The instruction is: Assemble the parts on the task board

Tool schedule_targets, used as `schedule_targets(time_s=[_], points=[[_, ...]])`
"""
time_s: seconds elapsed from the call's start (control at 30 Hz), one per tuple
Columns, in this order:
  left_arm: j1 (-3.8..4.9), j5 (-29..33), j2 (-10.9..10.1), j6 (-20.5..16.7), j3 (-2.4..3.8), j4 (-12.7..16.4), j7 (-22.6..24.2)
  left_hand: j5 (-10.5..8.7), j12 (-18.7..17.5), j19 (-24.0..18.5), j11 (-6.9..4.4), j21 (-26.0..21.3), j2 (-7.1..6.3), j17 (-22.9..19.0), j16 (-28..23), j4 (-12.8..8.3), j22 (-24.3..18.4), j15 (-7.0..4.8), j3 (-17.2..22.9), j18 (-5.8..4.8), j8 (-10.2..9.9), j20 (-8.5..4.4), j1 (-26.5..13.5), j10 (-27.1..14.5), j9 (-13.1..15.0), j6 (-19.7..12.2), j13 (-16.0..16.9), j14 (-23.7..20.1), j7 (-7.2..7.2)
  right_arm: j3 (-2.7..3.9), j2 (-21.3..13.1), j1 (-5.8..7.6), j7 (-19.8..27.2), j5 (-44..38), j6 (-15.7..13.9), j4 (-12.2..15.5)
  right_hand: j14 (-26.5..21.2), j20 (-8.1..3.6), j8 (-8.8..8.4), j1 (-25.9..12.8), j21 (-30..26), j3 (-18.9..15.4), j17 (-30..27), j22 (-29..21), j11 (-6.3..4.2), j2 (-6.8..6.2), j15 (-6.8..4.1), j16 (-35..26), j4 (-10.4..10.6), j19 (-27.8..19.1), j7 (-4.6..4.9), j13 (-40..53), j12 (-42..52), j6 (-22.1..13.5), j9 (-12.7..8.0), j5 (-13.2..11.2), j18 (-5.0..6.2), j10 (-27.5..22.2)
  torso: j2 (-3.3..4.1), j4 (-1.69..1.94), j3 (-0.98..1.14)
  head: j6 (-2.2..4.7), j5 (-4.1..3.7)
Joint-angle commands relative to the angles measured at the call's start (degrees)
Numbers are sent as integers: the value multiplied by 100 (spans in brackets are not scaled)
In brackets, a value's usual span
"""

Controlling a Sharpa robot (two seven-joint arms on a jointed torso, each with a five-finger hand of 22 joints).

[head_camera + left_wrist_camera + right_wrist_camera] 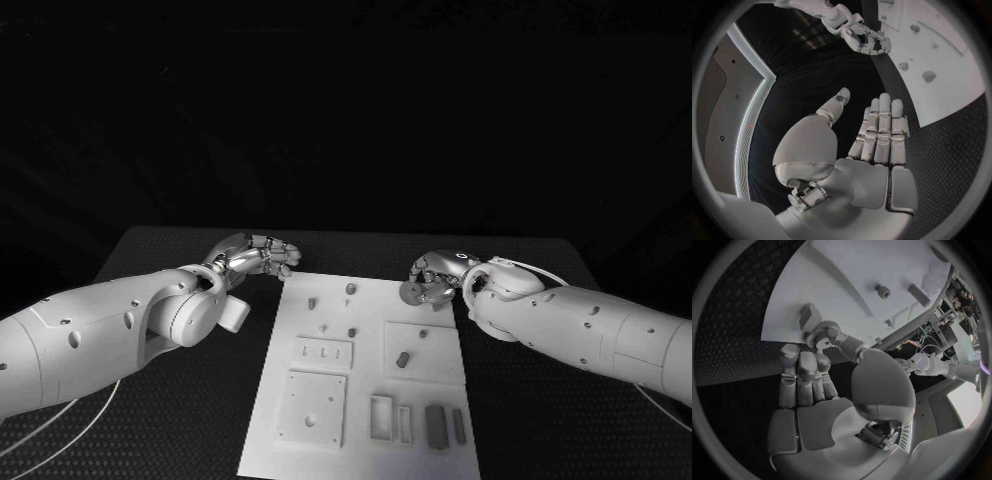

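Above the task board point(361, 385), right hand point(437, 275) fingers pinch a small toothed gear point(819, 333); left hand point(257, 256) fingers spread.

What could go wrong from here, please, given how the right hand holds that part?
The right hand holds a small gear only at its fingertips above the board's far edge; it could slip and roll onto the black table. The pegs are small, so the gear may miss or jam. The left hand, fingers straight, is off the board and cannot steady it.
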Motion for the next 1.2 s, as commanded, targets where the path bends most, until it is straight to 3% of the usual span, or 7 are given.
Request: schedule_targets(time_s=[0.03,0.33,0.53,0.83,1.2], points=[[3,32,-14,67,5,62,34,-8,-27,-25,-11,35,11,8,6,16,81,0,8,82,-35,-30,-57,17,5,0,8,23,-12,-36,21,-83,40,-185,135,-2,-34,4,-19,24,29,-8,7,115,-107,9,10,-20,-47,-29,79,12,-31,67,-15,40,355,-312,6,-1,1,-11,4],[3,32,-31,61,5,89,28,-8,-28,-26,-11,35,10,10,6,15,81,0,8,81,-36,-31,-58,18,7,1,10,22,-11,-36,80,-177,18,-621,-50,-51,-21,29,-1,-53,62,-34,19,101,-107,-50,11,-25,-30,-23,78,40,-53,113,-17,-206,355,-288,3,9,3,-37,22],[3,75,-36,71,5,100,17,-8,-29,-26,-10,35,11,11,5,15,81,0,9,80,-37,-31,-58,19,8,1,10,22,-10,-36,81,-235,54,-850,-138,-54,-9,24,36,12,67,37,18,93,-111,-54,8,-36,-28,-23,74,49,-74,192,-7,-223,355,-269,6,2,3,-46,19],[3,75,-35,75,6,99,19,-8,-31,-26,-10,35,12,12,5,16,80,0,10,79,-38,-32,-60,19,9,1,11,22,-9,-36,101,-238,65,-830,-187,-41,33,34,78,-209,85,49,23,83,-110,-242,10,-45,264,17,74,67,-114,318,-2,-517,355,-213,-7,2,-10,-67,14],[3,75,-40,58,6,103,18,-8,-32,-26,-11,36,15,14,4,16,80,0,13,78,-38,-32,-60,21,10,3,13,22,-10,-36,71,-237,-21,-771,-661,45,109,12,180,-293,103,38,89,79,-182,-196,-56,20,443,52,-3,82,-146,557,42,-503,355,-139,-9,11,-12,-54,-11]])
